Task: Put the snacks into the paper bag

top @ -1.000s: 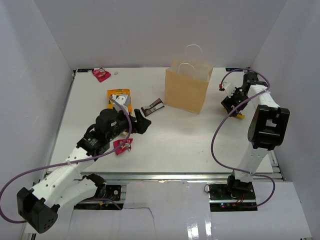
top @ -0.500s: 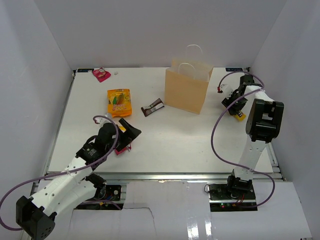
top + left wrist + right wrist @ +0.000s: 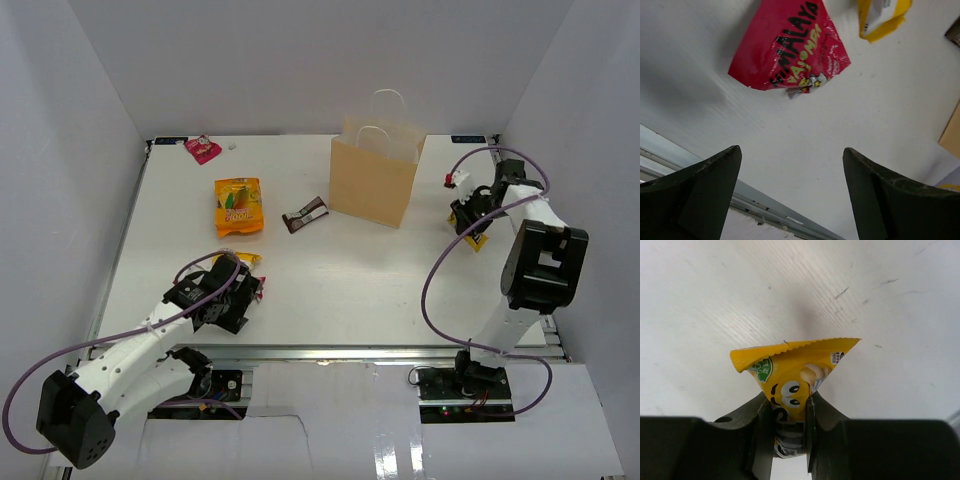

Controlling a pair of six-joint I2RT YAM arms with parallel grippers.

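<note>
Overhead, only a yellow sliver showed near the right edge of the desk (image 3: 350, 290); the wrist camera revealed the right gripper (image 3: 789, 415) pinching a yellow packet (image 3: 792, 370). The left gripper (image 3: 790, 190) gaped above a magenta packet (image 3: 790, 45) by the near edge.

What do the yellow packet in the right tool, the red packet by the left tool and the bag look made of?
Yellow packet: glossy printed plastic film, probably; serrated edge, soft creases. Red packet: seemingly the same film, shiny and crinkled. Bag: matte tan kraft paper, crisp folds.
</note>
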